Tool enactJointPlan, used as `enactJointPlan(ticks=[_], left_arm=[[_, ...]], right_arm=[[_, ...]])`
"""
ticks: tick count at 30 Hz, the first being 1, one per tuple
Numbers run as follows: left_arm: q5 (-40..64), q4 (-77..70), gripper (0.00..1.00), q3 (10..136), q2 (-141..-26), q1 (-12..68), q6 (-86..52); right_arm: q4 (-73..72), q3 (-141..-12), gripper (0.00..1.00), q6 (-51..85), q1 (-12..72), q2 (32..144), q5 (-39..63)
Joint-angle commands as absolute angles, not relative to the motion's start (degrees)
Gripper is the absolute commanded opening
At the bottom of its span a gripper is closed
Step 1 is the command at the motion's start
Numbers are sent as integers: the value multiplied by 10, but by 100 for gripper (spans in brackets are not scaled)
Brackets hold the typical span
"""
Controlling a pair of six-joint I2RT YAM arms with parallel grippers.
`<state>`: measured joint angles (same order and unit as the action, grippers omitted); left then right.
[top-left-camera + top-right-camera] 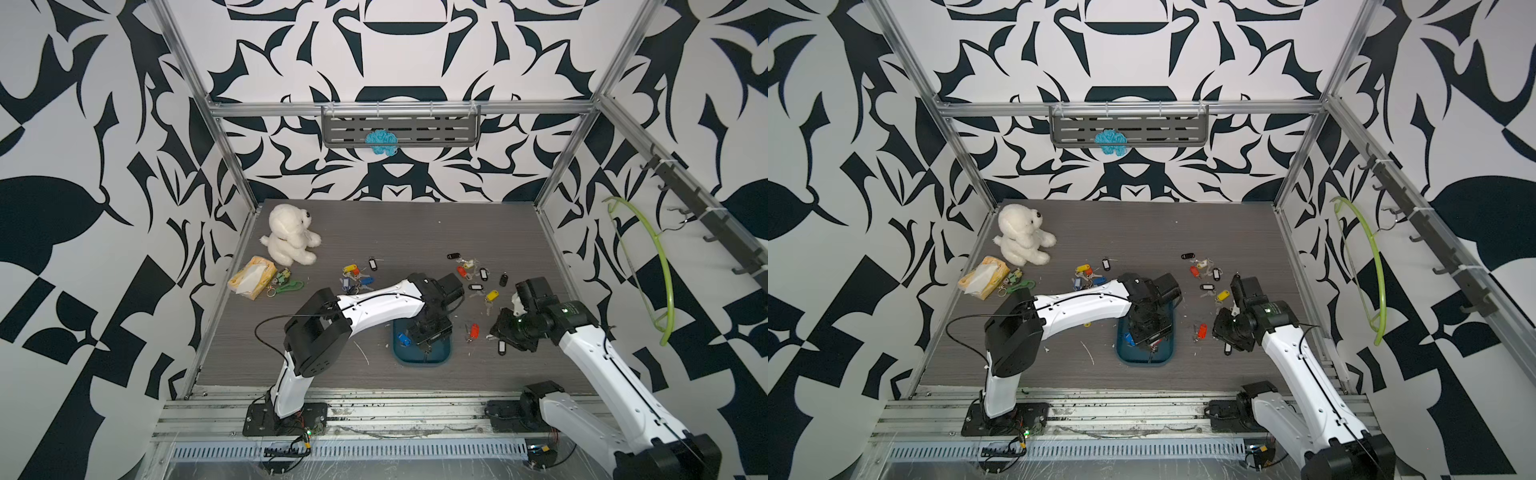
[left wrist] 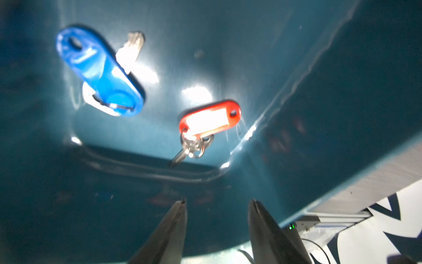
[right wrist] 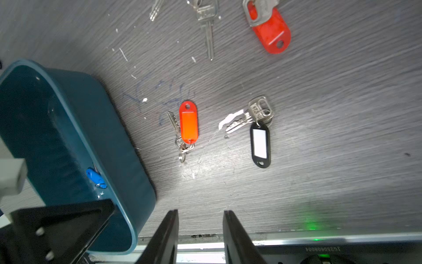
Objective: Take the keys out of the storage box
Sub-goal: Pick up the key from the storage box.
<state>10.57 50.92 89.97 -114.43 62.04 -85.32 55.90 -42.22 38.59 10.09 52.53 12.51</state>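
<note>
Two fingers of the left gripper [image 2: 218,202] stand moderately apart with nothing between them. They are lowered into the storage box [image 2: 331,102], just short of the red-tagged key [image 2: 210,120], which lies on the box floor close to a side wall. The blue-tagged key [image 2: 100,70] lies farther along the same floor. Each set is judged light, rigid and loose-jointed. The plastic tag offers the broadest hold, whereas the thin blade and ring lie flat and would probably skid on the glossy floor. The nearby wall restricts finger clearance beside the red tag. The right gripper [image 3: 201,212] hangs over the table [image 3: 342,91] beside the box, its fingers narrowly parted and empty, near the orange-tagged key [image 3: 188,123] and the black-tagged key [image 3: 260,146]. Other keys [image 1: 469,274] lie scattered on the table. The plush bear [image 1: 291,237], tissue packet [image 1: 251,276] and green keychain [image 1: 291,286] sit well clear.
</note>
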Motion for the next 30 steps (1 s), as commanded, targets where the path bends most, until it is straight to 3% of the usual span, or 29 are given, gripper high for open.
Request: enactJointPlan(ticks=[1,30], left_arm=[[108,522,53,908,-1150,611,-858],[110,442,42,832,-1153,608,-910]], right_arm=[[554,-422,39,370,98,523,142],[549,-417,39,362,98,529,161]])
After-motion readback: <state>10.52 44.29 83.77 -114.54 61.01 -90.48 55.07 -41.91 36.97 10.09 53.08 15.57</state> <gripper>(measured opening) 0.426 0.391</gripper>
